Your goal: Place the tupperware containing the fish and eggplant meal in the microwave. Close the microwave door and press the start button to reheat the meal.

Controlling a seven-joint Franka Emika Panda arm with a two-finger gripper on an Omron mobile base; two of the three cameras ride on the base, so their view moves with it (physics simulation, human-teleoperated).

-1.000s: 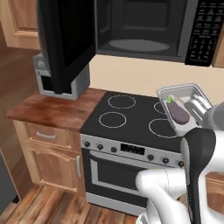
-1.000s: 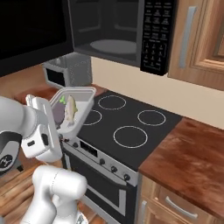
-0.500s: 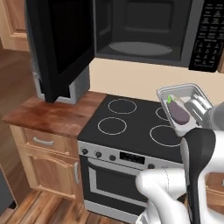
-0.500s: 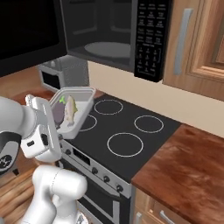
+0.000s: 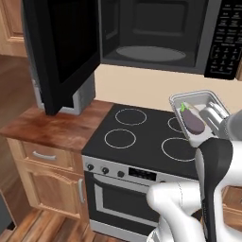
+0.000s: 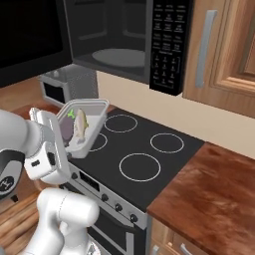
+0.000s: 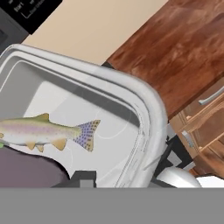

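Left base view: I see the tupperware at right centre, tilted, eggplant inside, above the stove; microwave door open, upper left.
Right base view: jaws clamp the tupperware's rim, left centre; fish visible.
Hand view: fish lies left, wooden bench upper right.

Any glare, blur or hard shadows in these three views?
Left base view: sharp, flat light, glossy black open microwave door shows no glare. Right base view: dim grey cavity. Hand view: crisp, soft shadow band inside the clear-grey rectangular tupperware.
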